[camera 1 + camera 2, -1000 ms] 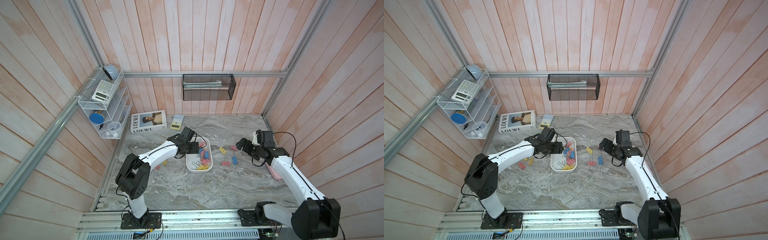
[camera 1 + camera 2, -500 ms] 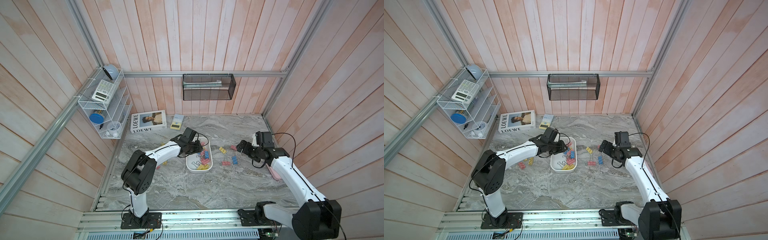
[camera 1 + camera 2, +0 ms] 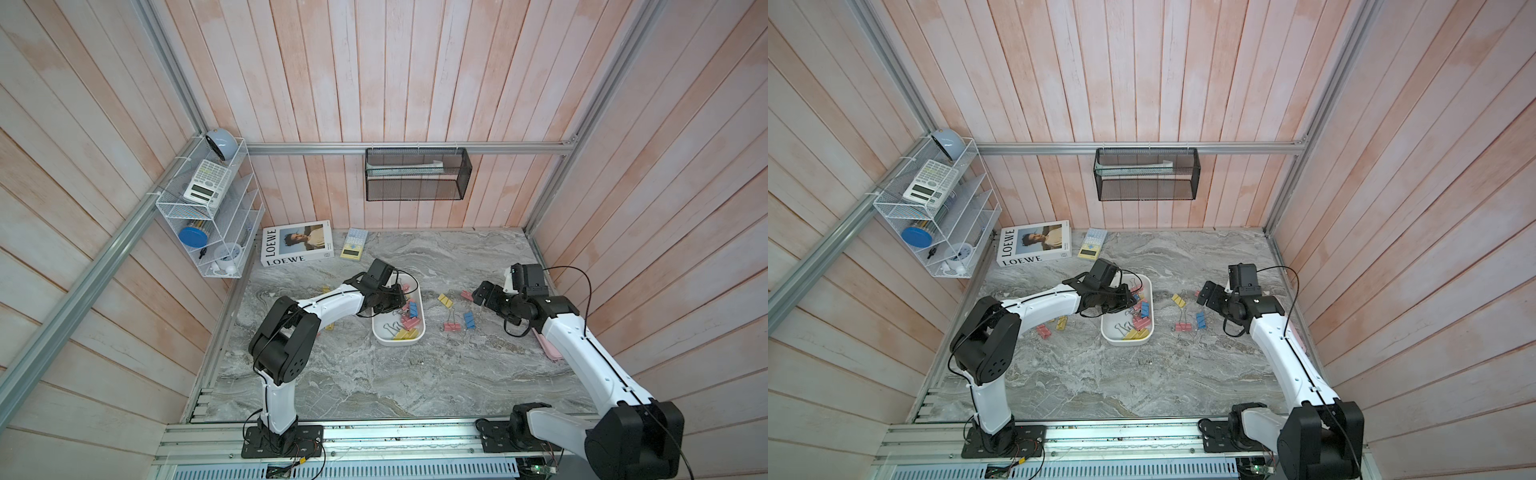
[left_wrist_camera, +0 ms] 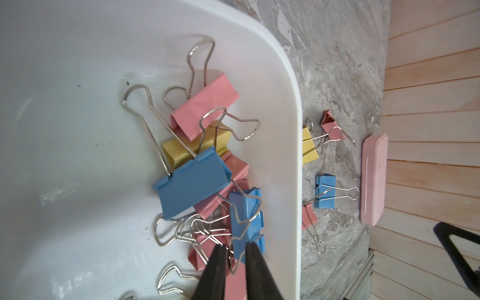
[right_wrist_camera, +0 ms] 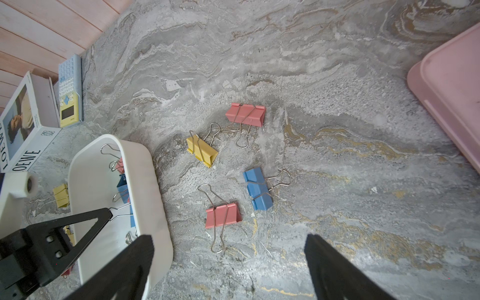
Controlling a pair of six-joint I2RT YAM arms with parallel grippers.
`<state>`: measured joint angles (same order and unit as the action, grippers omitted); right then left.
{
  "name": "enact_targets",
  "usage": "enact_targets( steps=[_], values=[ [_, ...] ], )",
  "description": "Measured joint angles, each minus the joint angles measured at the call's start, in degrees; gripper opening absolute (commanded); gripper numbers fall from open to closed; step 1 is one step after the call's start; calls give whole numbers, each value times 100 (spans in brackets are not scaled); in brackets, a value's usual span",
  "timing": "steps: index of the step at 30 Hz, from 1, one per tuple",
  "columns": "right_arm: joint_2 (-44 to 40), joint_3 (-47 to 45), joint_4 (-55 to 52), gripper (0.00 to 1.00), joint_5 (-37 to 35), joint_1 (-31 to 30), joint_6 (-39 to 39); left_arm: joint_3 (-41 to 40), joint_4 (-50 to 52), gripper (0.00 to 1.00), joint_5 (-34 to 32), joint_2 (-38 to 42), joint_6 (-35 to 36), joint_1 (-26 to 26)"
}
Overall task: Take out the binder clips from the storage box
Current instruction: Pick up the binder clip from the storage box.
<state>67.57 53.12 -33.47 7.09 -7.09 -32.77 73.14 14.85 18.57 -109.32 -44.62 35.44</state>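
The left tool [image 4: 235, 246] is pinching, jaws narrowed, the wire handle of a blue clip [image 4: 246, 220] among the binder clips [image 4: 192, 181] lying in the storage box [image 4: 293, 130] on the worktop [image 5: 337, 130], while the right tool [image 5: 228, 237] is hanging spread wide beside it.

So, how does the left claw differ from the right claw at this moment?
The left claw is nearly closed, while the right claw stands wide open. The left claw pinches the wire handle of a blue binder clip; the right claw holds nothing. The left claw is inside the storage box; the right claw hangs above loose clips on the table. Both have black fingers.
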Motion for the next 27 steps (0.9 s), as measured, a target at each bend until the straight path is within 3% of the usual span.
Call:
enact_targets(
  steps=[3,12,18,27],
  values=[
    [-9,0,0,98,-2,-17,0,-79,-103,0,79,-4,-63,-2],
    [-39,2,0,98,-26,-149,-2,-284,-251,0,87,199,-177,-2],
    [9,114,4,98,-98,-448,-13,-726,-238,0,44,1123,-293,-140],
    [640,542,90,98,-212,-1130,-17,-1447,-264,0,-197,2699,-393,-835]
  ],
)
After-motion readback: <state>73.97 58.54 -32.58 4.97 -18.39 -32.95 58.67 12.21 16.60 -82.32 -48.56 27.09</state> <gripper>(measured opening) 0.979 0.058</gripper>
